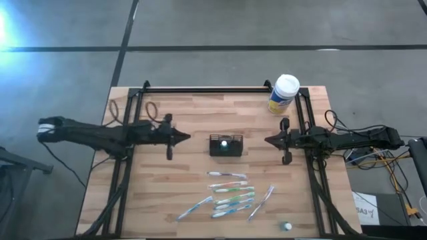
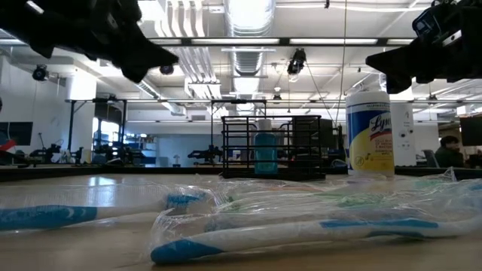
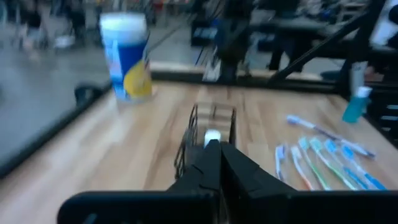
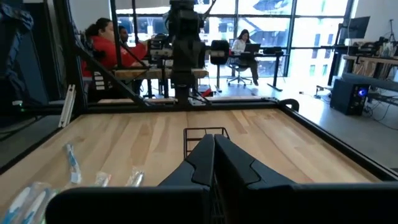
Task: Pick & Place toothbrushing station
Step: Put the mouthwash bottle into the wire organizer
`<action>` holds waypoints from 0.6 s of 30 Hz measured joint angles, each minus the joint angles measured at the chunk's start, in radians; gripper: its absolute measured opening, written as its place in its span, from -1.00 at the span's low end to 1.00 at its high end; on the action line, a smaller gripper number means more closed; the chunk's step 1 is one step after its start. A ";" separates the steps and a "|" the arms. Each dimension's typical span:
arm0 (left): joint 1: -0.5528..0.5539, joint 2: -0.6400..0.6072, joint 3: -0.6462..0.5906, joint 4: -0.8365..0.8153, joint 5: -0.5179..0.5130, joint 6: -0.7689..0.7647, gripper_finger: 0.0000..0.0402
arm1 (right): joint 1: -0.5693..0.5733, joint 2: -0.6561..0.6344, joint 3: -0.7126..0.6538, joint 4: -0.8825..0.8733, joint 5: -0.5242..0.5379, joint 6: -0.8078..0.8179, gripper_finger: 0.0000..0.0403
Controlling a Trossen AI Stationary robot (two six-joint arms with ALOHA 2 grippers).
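High view puts the toothbrushing station near the middle of the surface, between the two arms and apart from both, with wrapped toothbrushes lying toward the near edge and a yellow wipes canister at the far right corner. The left gripper and right gripper each point at the caddy from their own sides, fingers pressed together and holding nothing. The caddy looks like thin wire mesh: probably light, stiff, and prone to sliding or tipping if nudged. Its top rim or a side wall seems the best hold, with one finger inside a compartment and one outside.
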 joint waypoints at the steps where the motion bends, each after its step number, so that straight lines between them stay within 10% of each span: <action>1: 0.007 -0.033 -0.006 0.000 0.021 0.023 -0.99 | 0.000 0.000 0.000 0.000 0.000 0.002 -0.96; 13: 0.018 -0.273 -0.134 -0.008 0.078 0.037 -0.98 | 0.000 0.000 0.005 -0.009 -0.016 0.013 -0.96; 18: 0.018 -0.314 -0.175 -0.008 0.078 0.000 -0.93 | 0.004 0.004 0.208 -0.388 -0.078 0.039 -0.96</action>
